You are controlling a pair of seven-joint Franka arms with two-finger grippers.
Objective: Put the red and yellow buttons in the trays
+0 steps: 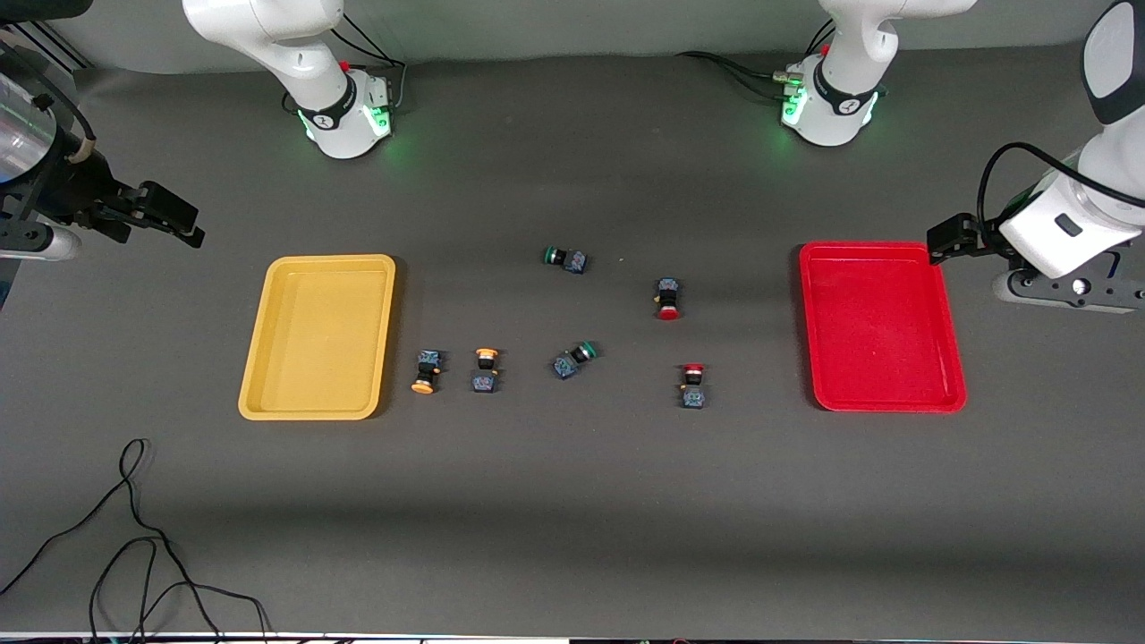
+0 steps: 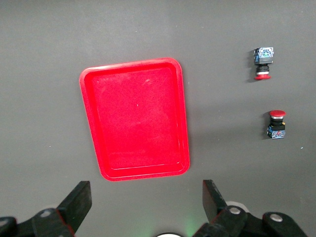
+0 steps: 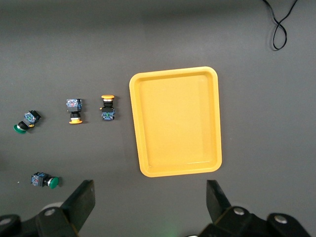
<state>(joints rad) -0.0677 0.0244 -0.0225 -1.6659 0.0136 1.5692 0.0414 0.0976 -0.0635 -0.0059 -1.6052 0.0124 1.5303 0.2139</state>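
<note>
The yellow tray [image 1: 318, 337] lies empty toward the right arm's end; it also shows in the right wrist view [image 3: 175, 128]. The red tray [image 1: 881, 326] lies empty toward the left arm's end and shows in the left wrist view [image 2: 136, 118]. Two yellow-capped buttons [image 1: 426, 371] [image 1: 486, 368] lie on the table beside the yellow tray. Two red-capped buttons [image 1: 667, 298] [image 1: 692, 385] lie nearer the red tray. My left gripper [image 2: 145, 192] is open and empty, high over the table by the red tray. My right gripper [image 3: 150, 190] is open and empty, high by the yellow tray.
Two green-capped buttons [image 1: 565, 258] [image 1: 574, 360] lie in the middle of the table between the yellow and red ones. A black cable [image 1: 134, 537] loops on the table near the front camera at the right arm's end.
</note>
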